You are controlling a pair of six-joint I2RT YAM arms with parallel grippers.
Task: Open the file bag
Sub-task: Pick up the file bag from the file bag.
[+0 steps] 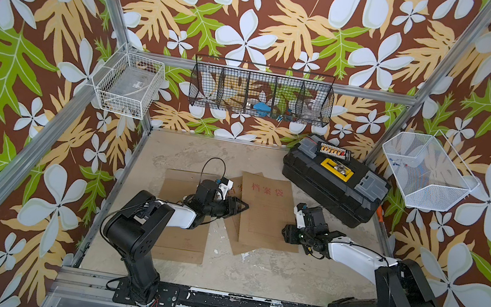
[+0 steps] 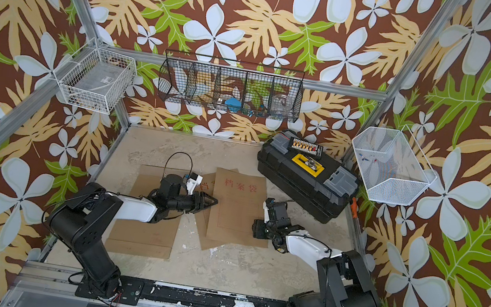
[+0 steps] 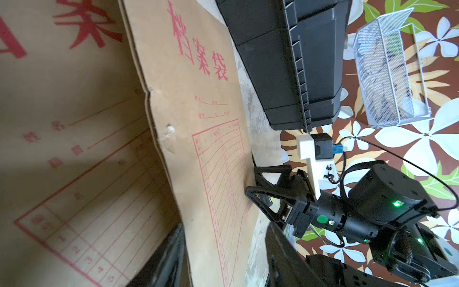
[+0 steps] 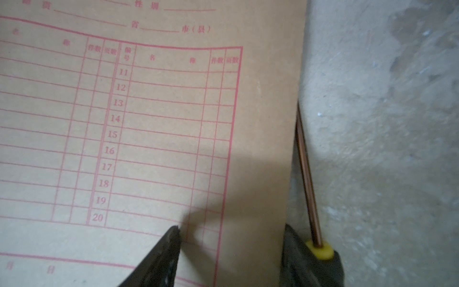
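My left fingers [image 3: 169, 261] stood parted around the left edge of the file bag [image 1: 264, 217] and my right fingers [image 4: 161, 256] spread astride its right edge, the bag lying face-up on the table [image 1: 252, 269] over a second bag [image 1: 241, 247].

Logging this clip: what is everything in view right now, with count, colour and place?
file bags: three, brown kraft; two red-printed ones overlapping mid-table, one plain under the left arm.
toolbox: one, black with yellow latch, table's back right.
wire basket: one, white, left wall.
divided basket: one, black mesh, back wall, small items inside.
mesh basket: one, white, right wall.
table: one, worn beige.
arms: two, black and white, from the near edge.
left tool: one, black, open, at the top bag's left edge.
right tool: one, black, open, straddling that bag's right edge.
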